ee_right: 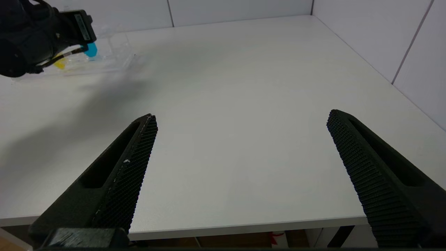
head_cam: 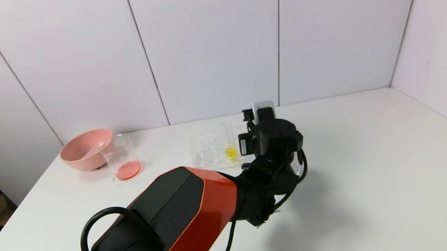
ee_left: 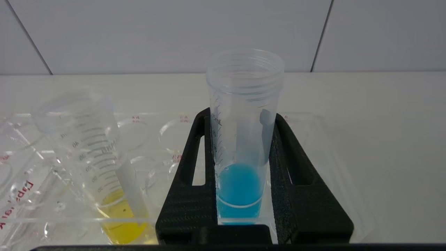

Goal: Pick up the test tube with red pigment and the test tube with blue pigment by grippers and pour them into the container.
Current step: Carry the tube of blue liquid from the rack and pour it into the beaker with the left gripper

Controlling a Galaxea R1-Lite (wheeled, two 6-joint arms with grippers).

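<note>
Left end effector [ee_left: 244,174] pinched the test tube with blue pigment [ee_left: 242,139] upright in rack [ee_left: 62,195]; best lifted straight, then carried toward the container [head_cam: 121,157] at ten o'clock. Right end effector [ee_right: 240,174] spread, idle.

In the head view the black wrist of the orange-and-black left arm [head_cam: 274,144] at frame centre hides its own jaws and the blue tube. In the left wrist view the clear slim tube of blue liquid [ee_left: 240,167] and the tilted clear tube of yellow liquid [ee_left: 104,174] end above the bottom edge. In the right wrist view the black ribbed right gripper [ee_right: 240,122] is cut off at the lower edge.
</note>
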